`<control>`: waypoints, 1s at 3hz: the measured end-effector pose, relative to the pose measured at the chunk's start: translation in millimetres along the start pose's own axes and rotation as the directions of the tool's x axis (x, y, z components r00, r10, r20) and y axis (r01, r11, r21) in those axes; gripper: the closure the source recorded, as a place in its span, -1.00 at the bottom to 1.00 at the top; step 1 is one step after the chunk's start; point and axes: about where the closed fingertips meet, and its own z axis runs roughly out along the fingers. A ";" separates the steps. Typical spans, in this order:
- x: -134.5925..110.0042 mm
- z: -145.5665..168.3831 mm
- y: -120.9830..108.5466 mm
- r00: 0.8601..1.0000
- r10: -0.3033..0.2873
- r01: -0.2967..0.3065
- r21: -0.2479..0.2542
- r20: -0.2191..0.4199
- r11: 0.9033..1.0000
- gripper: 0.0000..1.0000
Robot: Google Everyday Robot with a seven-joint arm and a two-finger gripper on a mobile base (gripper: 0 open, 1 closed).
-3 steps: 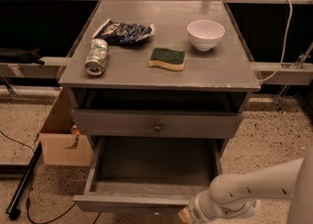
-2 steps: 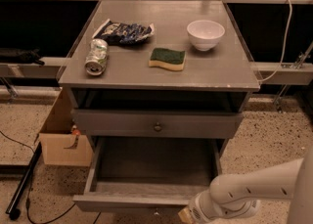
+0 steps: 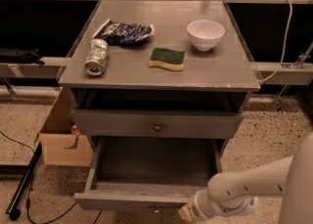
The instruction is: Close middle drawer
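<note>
The middle drawer is pulled far out of the grey cabinet. Its bare grey inside shows, and its flat front runs along the bottom of the camera view. Above it the upper drawer front, with a dark round knob, sits pushed in. My white arm reaches in from the lower right. My gripper is low at the right end of the open drawer's front, close against it, and partly cut off by the frame's bottom edge.
On the cabinet top lie a crushed can, a dark snack bag, a green-and-yellow sponge and a white bowl. A cardboard box stands on the floor to the left. Cables and a dark pole lie on the floor at the left.
</note>
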 end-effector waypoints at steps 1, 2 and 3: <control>-8.3 2.5 -6.1 1.000 0.002 -0.002 0.021 0.003 1.000 -0.78; -7.4 2.3 -5.4 1.000 0.002 -0.002 0.021 0.003 1.000 -1.00; -7.4 2.3 -5.4 1.000 0.002 -0.002 0.021 0.003 1.000 -0.52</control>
